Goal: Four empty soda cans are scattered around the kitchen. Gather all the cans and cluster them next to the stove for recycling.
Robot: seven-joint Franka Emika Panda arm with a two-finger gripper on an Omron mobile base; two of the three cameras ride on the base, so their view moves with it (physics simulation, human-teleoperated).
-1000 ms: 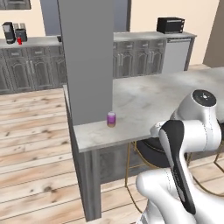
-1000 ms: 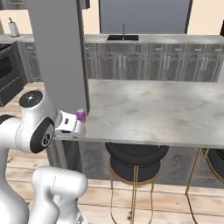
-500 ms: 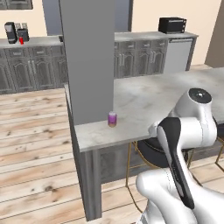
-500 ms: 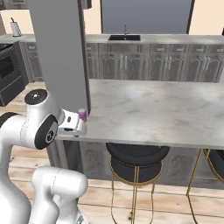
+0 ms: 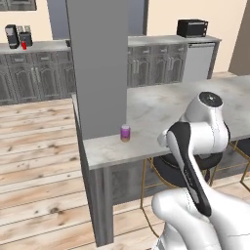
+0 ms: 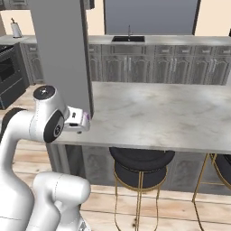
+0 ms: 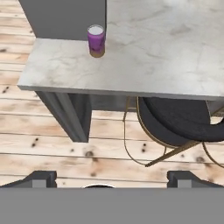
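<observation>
- Here, a purple soda can [image 5: 125,133] stands upright near the island counter's [image 5: 161,110] corner, just beside the grey pillar [image 5: 97,63].
- The gripper [image 7: 105,177], fingers spread wide and empty, hangs well back, apparently lining up its reach.
- A red can [image 5: 23,45] waits on the far counter.

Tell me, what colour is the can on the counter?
Purple can, silvery top; clearest in the hand view.
</observation>
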